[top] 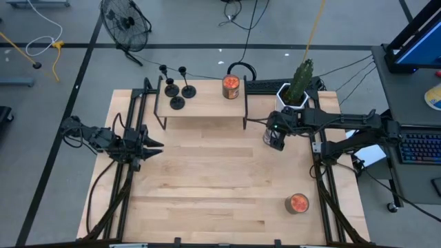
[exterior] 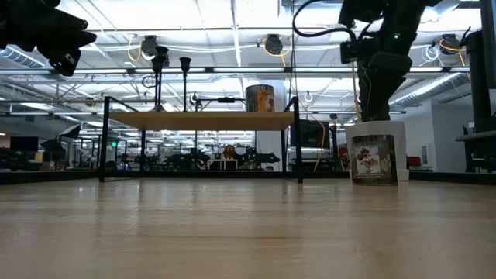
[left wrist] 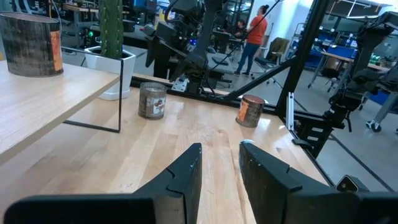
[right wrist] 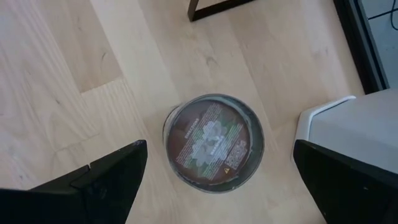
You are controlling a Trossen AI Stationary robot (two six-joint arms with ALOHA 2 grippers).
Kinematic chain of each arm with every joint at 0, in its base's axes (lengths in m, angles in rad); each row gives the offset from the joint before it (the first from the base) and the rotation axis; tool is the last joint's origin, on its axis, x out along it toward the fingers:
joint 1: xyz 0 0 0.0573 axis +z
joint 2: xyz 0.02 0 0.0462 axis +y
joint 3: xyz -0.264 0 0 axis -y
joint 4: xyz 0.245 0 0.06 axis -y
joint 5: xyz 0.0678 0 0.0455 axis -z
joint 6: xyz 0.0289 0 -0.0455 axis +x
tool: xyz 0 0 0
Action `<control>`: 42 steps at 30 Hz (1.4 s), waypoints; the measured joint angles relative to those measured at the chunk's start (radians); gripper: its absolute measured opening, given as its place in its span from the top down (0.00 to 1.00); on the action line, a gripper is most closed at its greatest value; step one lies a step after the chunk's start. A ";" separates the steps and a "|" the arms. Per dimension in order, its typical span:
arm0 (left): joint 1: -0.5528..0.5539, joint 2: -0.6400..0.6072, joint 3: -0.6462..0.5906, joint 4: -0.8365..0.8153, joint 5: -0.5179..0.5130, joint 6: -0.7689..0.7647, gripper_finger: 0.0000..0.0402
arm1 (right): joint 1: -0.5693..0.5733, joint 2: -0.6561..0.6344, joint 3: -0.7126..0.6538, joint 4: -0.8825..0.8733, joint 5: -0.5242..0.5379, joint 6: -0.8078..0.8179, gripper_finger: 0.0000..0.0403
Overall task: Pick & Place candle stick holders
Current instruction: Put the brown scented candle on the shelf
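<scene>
Above a round glass jar candle (right wrist: 214,140) beside the white planter (top: 292,98), the right gripper (right wrist: 214,177) hangs with jaws wide, empty; lower squarely before closing.

The three candle stick holders (top: 177,89) are matte black, standing on a pale wood shelf (top: 207,107) with thin black legs. The table (top: 213,179) is light wood planks in a black frame. An orange-labelled can (top: 231,87) sits on the shelf; another orange-topped can (top: 298,203) lies near right. A green cactus (top: 301,79) rises from a white pot (top: 289,100). The grey tin (right wrist: 214,147) carries a brown lid label with a pale flower.
</scene>
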 joint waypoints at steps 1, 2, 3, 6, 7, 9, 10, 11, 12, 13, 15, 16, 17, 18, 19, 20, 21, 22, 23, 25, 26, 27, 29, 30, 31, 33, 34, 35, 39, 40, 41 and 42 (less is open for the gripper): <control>0.000 0.000 0.000 0.000 0.000 0.000 0.72 | 0.000 0.000 0.000 0.004 0.001 0.000 0.02; 0.000 0.000 0.000 0.000 0.000 0.000 0.72 | 0.000 0.000 0.000 0.009 0.001 0.000 0.02; 0.000 0.000 0.000 0.000 0.000 0.000 0.72 | 0.000 0.000 0.000 0.012 0.000 0.000 0.02; 0.000 0.000 0.000 0.000 0.000 0.000 0.72 | 0.000 0.000 0.000 0.025 -0.001 0.005 0.02; 0.000 0.000 0.000 0.000 0.000 0.000 0.72 | 0.000 0.000 0.000 0.030 -0.002 0.014 0.02; 0.000 0.000 0.000 0.000 0.000 -0.002 0.72 | 0.000 0.000 0.000 0.037 -0.004 0.029 0.02; 0.000 0.000 0.000 0.000 0.000 -0.002 0.72 | 0.000 0.000 0.000 0.037 -0.004 0.037 0.02; 0.000 0.000 0.000 0.000 0.000 -0.003 0.72 | 0.000 0.000 0.000 0.037 -0.004 0.049 0.02; 0.000 0.000 0.000 0.000 0.000 -0.003 0.72 | 0.000 0.000 0.000 0.037 -0.004 0.060 0.02; 0.000 0.000 0.000 0.000 0.000 -0.004 0.72 | 0.000 0.000 0.000 0.037 -0.004 0.073 0.02; 0.000 0.000 0.000 0.000 0.000 -0.005 0.72 | 0.000 0.000 0.000 0.037 -0.004 0.101 0.02; 0.000 0.000 0.000 0.000 0.000 -0.012 0.72 | 0.000 0.000 0.000 0.037 -0.005 0.106 0.02; 0.000 0.000 0.000 0.000 0.000 -0.013 0.72 | 0.000 0.000 0.000 0.037 -0.005 0.108 0.02; 0.000 0.000 0.000 0.000 0.000 -0.016 0.72 | 0.000 0.000 0.000 0.037 -0.005 0.107 0.02; 0.000 0.000 0.000 0.000 0.004 -0.017 0.72 | 0.000 0.000 0.000 0.037 -0.005 0.106 0.02; 0.000 0.000 0.000 0.000 0.008 -0.017 0.72 | 0.000 0.000 0.000 0.037 -0.005 0.106 0.02; 0.000 0.000 0.000 0.000 0.008 -0.018 0.72 | 0.000 0.000 0.000 0.036 -0.006 0.106 0.02; 0.000 0.000 0.000 0.000 0.008 -0.019 0.72 | 0.000 0.000 0.000 0.031 -0.015 0.103 0.02; 0.000 0.000 0.000 0.000 0.008 -0.019 0.72 | -0.001 0.000 0.000 0.022 -0.033 0.092 0.02; 0.000 0.000 0.000 0.000 0.008 -0.019 0.72 | -0.001 0.000 -0.001 0.001 -0.067 0.066 0.02; 0.000 0.000 0.000 0.000 0.008 -0.018 0.72 | -0.001 0.000 -0.006 -0.001 -0.084 0.055 0.02; 0.000 0.000 0.000 0.000 0.008 -0.016 0.72 | -0.001 0.000 -0.014 0.000 -0.095 0.052 0.02; 0.000 0.000 0.000 0.000 0.008 -0.015 0.72 | 0.000 0.000 -0.038 0.000 -0.114 0.049 0.02; 0.000 0.000 0.000 0.000 0.008 -0.015 0.72 | 0.000 0.000 -0.050 0.002 -0.121 0.047 0.02; 0.000 0.000 0.000 0.000 0.008 -0.015 0.72 | 0.000 0.000 -0.065 0.010 -0.132 0.041 0.02; 0.000 0.000 0.000 0.000 0.008 -0.015 0.72 | 0.000 0.001 -0.092 0.027 -0.134 0.037 0.02; 0.000 0.000 0.000 0.000 0.008 -0.016 0.72 | 0.000 0.001 -0.101 0.033 -0.134 0.040 0.02; 0.000 0.000 0.000 0.000 0.008 -0.019 0.72 | 0.000 0.001 -0.105 0.039 -0.133 0.048 0.02; 0.000 0.000 0.000 0.000 0.008 -0.019 0.72 | 0.000 0.001 -0.107 0.052 -0.128 0.051 0.03; 0.000 0.000 0.000 0.000 0.008 -0.019 0.72 | 0.000 0.001 -0.107 0.057 -0.128 0.046 0.03; 0.000 0.000 0.000 0.000 0.008 -0.019 0.72 | 0.000 0.001 -0.107 0.060 -0.129 0.037 0.03; 0.000 0.000 0.000 0.000 0.008 -0.020 0.72 | 0.000 0.001 -0.107 0.061 -0.129 0.027 0.03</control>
